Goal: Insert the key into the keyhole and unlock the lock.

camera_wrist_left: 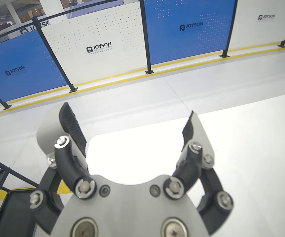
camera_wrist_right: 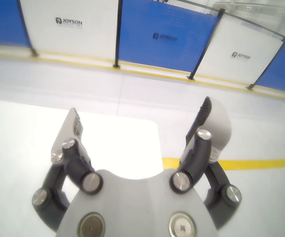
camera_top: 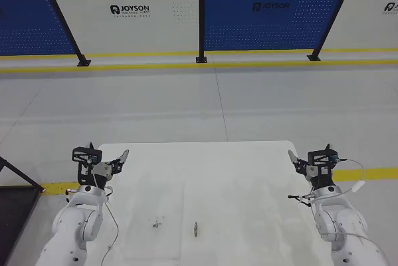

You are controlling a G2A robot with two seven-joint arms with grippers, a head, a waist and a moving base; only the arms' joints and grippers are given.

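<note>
Much nearer the front edge than the open, empty left gripper [camera_wrist_left: 128, 109], toward the equally open right gripper [camera_wrist_right: 140, 104], a small piece [camera_top: 157, 225] and a second piece [camera_top: 196, 229] lie on the table [camera_top: 252, 186]; which is the key, I cannot tell.

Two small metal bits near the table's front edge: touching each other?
Apart. The top view shows bare white table between the small pale metal piece and the narrow dark metal piece.
</note>
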